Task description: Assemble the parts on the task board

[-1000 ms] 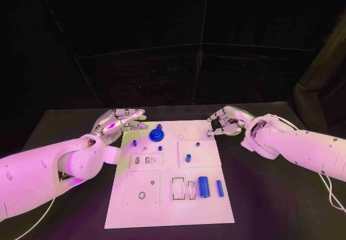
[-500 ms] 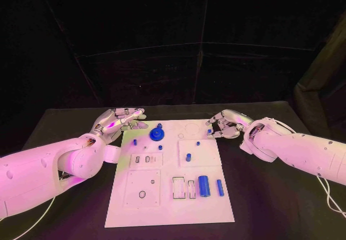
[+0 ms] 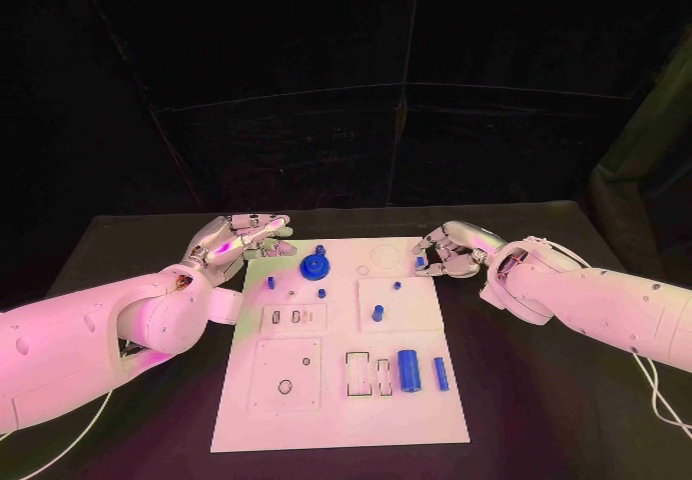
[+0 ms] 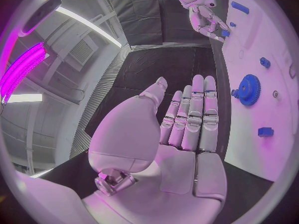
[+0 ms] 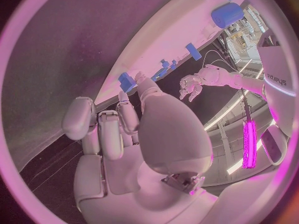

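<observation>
While both arms reach over the black table (image 3: 130, 240), the white task board (image 3: 346, 410) lies flat at its middle, long side running away from the robot.

Left hand (image 3: 238, 240): positioned at the far left corner of the board. In the left wrist view the palm (image 4: 168, 159) is bare and the fingers (image 4: 194, 112) extend straight, side by side, with the thumb set apart. It holds nothing.

Right hand (image 3: 450, 250): positioned at the far right edge of the board. Its fingers are curled inward around a small blue part (image 3: 421, 263), which the right wrist view shows at the fingertips (image 5: 127, 82). Whether the part is lifted clear of the board or resting on it cannot be determined.

Parts on the board:
- A blue gear (image 3: 313, 267) sits near the far left corner, close to the left hand but apart from it; a small blue piece (image 3: 319, 251) lies just beyond it.
- A short blue peg (image 3: 270, 284) stands near the left edge, with another (image 3: 320, 294) nearer the middle.
- Two small blue pegs (image 3: 397, 288) and (image 3: 376, 314) occupy the right half.
- A thick blue cylinder (image 3: 408, 372) lies near the front, with a thinner blue rod (image 3: 438, 375) just beside it on the right.
- Rectangular slots (image 3: 368, 375) lie just left of the cylinder, and a square recessed panel (image 3: 286, 377) occupies the front left area.
</observation>
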`<state>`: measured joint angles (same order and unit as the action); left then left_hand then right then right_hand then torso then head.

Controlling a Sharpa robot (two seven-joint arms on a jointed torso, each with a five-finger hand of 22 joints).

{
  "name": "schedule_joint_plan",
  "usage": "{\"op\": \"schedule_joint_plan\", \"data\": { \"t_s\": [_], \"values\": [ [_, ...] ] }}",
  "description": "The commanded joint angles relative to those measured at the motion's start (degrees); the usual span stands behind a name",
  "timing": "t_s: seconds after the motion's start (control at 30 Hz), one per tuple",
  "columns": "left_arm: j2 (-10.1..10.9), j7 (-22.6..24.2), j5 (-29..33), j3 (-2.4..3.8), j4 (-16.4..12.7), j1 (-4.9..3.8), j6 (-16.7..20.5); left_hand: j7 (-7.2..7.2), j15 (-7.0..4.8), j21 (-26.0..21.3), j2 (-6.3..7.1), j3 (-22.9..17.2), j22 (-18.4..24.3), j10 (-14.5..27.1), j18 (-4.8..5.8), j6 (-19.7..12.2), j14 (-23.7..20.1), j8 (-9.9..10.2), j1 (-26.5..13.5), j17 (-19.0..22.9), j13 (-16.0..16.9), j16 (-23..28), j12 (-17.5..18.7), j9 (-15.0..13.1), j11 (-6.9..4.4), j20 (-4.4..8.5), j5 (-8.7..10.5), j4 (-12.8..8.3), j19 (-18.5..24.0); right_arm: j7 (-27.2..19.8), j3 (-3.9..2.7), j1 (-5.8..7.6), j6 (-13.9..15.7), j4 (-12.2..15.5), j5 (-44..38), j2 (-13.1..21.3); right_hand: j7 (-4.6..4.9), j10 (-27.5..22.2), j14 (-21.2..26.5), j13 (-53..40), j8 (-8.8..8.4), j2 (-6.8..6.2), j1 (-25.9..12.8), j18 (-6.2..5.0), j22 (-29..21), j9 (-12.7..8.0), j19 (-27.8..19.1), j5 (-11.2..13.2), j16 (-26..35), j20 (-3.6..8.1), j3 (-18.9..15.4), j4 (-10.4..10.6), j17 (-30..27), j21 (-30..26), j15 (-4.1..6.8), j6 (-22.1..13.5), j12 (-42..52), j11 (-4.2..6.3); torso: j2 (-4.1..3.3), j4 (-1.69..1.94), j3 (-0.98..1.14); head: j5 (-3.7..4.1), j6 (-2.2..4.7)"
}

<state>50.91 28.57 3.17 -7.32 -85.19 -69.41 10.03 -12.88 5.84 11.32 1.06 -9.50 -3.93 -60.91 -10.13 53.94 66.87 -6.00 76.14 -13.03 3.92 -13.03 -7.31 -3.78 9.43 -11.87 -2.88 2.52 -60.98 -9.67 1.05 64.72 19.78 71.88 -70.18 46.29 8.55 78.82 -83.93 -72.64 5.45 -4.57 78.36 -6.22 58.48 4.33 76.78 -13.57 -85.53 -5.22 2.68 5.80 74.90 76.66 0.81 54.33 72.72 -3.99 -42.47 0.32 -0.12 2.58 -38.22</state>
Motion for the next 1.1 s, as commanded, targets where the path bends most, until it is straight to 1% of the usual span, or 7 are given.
{"op": "schedule_joint_plan", "data": {
  "t_s": [0.03, 0.1, 0.27, 0.73, 0.83, 0.97, 1.1],
  "values": [
    [-0.1, -0.2, 0.1, 0.04, 0.0, -0.05, -0.6, -0.05, 0.06, -0.4, -0.63, -0.1, 0.1, 0.4, -0.29, -0.5, -0.5, 0.2, -0.1, -0.1, -0.1, 0.3, 0.3, 0.0, -0.11, -0.16, 0.08, -0.4, -0.3, -0.8, -0.03, 0.05, -0.1, -0.3, -0.7, -0.2, -0.06, 0.1, -4.1, -0.1, 0.27, 0.90, 0.2, 0.41, 0.1, 0.1, 0.4, 0.1, -0.3, 0.10, 0.3, -0.4, 5.7, 0.3, 0.13, 0.7, 0.4, 0.59, 0.02, -0.03, 0.01, -0.07, -0.09],
    [-0.1, -0.3, 0.1, 0.04, 0.1, -0.05, -0.6, -0.05, 0.06, -0.4, -0.63, -0.1, 0.1, 0.4, -0.29, -0.5, -0.5, 0.2, -0.1, -0.1, -0.1, 0.3, 0.3, 0.0, -0.11, -0.16, 0.08, -0.4, -0.3, -0.9, -0.03, 0.02, -0.1, -0.5, -0.8, -0.2, -0.12, 0.1, -4.1, -0.2, 0.38, 1.21, 0.3, 0.41, 0.2, 0.1, 0.4, 0.3, -0.3, 0.16, 0.6, -0.6, 5.7, 0.3, 0.19, 1.0, 0.4, 0.65, 0.02, 0.01, -0.02, 0.01, -0.12],
    [0.0, -0.3, 0.1, 0.04, 0.1, -0.05, -0.6, -0.05, 0.06, -0.4, -0.63, -0.1, 0.1, 0.4, -0.29, -0.5, -0.5, 0.2, -0.1, -0.1, -0.1, 0.3, 0.3, 0.0, -0.11, -0.16, 0.08, -0.4, -0.3, -1.0, -0.03, -0.12, -0.4, -0.8, -0.9, -0.3, -0.25, 0.3, -4.1, -0.3, 0.60, 1.64, 0.5, 0.45, 0.4, 0.1, 0.5, 0.7, -0.3, 0.26, 1.0, -0.9, 5.8, 0.4, 0.29, 1.6, 0.6, 0.77, 0.05, 0.06, -0.03, -0.01, -0.20],
    [0.0, -0.4, 0.1, 0.04, 0.1, -0.05, -0.7, -0.06, 0.06, -0.4, -0.66, -0.1, 0.1, 0.4, -0.30, -0.5, -0.5, 0.2, -0.1, -0.1, -0.1, 0.3, 0.2, 0.0, -0.11, -0.17, 0.08, -0.4, -0.4, -1.0, -0.03, -0.35, -1.3, -1.1, -1.3, -0.3, -0.45, 0.7, -4.2, -0.9, 0.95, 1.92, 0.5, 0.56, 1.0, 0.1, 0.7, 0.9, -0.4, 0.39, 1.5, -1.2, 6.1, 0.7, 0.45, 2.6, 1.1, 0.95, 0.02, 0.00, 0.02, -0.08, -0.33],
    [0.1, -0.4, 0.1, 0.04, 0.1, -0.04, -0.7, -0.06, 0.06, -0.4, -0.67, -0.1, 0.1, 0.4, -0.30, -0.5, -0.5, 0.2, -0.1, -0.1, -0.1, 0.3, 0.2, 0.0, -0.11, -0.17, 0.08, -0.5, -0.4, -0.9, -0.03, -0.36, -1.4, -1.2, -1.4, -0.2, -0.59, 1.0, -4.2, -1.2, 1.12, 2.00, 0.3, 0.64, 1.4, 0.1, 0.9, 1.0, -0.5, 0.47, 1.7, -1.3, 6.3, 0.9, 0.54, 3.2, 1.4, 1.07, 0.03, -0.02, 0.00, -0.04, -0.36],
    [0.2, -0.4, 0.1, 0.04, 0.2, -0.04, -0.7, -0.06, 0.06, -0.4, -0.67, -0.1, 0.1, 0.4, -0.30, -0.5, -0.5, 0.2, -0.1, -0.1, -0.1, 0.3, 0.2, 0.0, -0.11, -0.17, 0.08, -0.5, -0.4, -0.8, -0.03, -0.36, -1.3, -1.0, -1.7, -0.2, -0.84, 1.2, -4.2, -1.4, 1.37, 2.30, 0.3, 0.66, 1.6, 0.1, 1.0, 1.2, -0.6, 0.60, 2.1, -1.5, 6.5, 1.0, 0.70, 4.0, 1.5, 1.28, 0.04, -0.03, 0.04, -0.02, -0.40],
    [0.2, -0.4, 0.1, 0.04, 0.2, -0.04, -0.7, -0.06, 0.06, -0.4, -0.67, -0.1, 0.1, 0.4, -0.30, -0.5, -0.5, 0.2, -0.1, -0.1, -0.1, 0.4, 0.2, 0.0, -0.11, -0.17, 0.08, -0.5, -0.4, -0.5, -0.03, -0.36, -1.1, -0.9, -1.9, -0.3, -1.02, 1.3, -4.3, -1.5, 1.53, 2.53, 0.3, 0.67, 1.6, 0.1, 1.1, 1.4, -0.6, 0.72, 2.4, -1.6, 6.5, 1.0, 0.83, 4.6, 1.7, 1.44, 0.05, 0.01, 0.02, 0.05, -0.41]
  ]
}}
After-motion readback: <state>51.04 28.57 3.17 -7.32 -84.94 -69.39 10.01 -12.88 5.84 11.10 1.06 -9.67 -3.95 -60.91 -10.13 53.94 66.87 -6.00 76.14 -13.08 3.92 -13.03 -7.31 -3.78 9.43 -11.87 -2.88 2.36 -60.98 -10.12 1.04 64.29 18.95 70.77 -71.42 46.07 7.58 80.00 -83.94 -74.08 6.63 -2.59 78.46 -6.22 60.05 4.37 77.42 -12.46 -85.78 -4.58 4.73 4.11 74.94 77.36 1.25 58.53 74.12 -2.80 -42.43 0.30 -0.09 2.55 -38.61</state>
